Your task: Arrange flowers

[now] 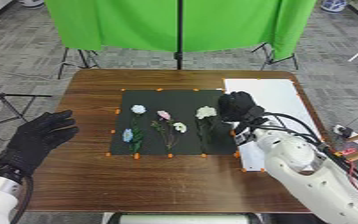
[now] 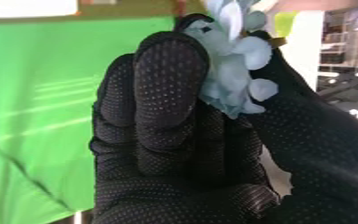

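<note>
On the black mat (image 1: 189, 97) lie a pale blue-white flower (image 1: 138, 108), a blue flower (image 1: 127, 135), a pink flower (image 1: 163, 114), a small white flower (image 1: 179, 127) and a larger white flower (image 1: 206, 112). My right hand (image 1: 238, 106) is over the mat's right edge, just right of the larger white one. In the right wrist view, a pale flower (image 2: 233, 65) sits pinched between the fingers and thumb of my right hand (image 2: 171, 100). It is not one of those seen on the mat. Left of the mat, my left hand (image 1: 40, 140) is open over the table's edge.
A white board (image 1: 269, 92) lies on the right of the brown table (image 1: 158, 185), partly under my right arm. Orange markers surround the mat and board. Behind the table hangs a green curtain (image 1: 140, 25) on stands.
</note>
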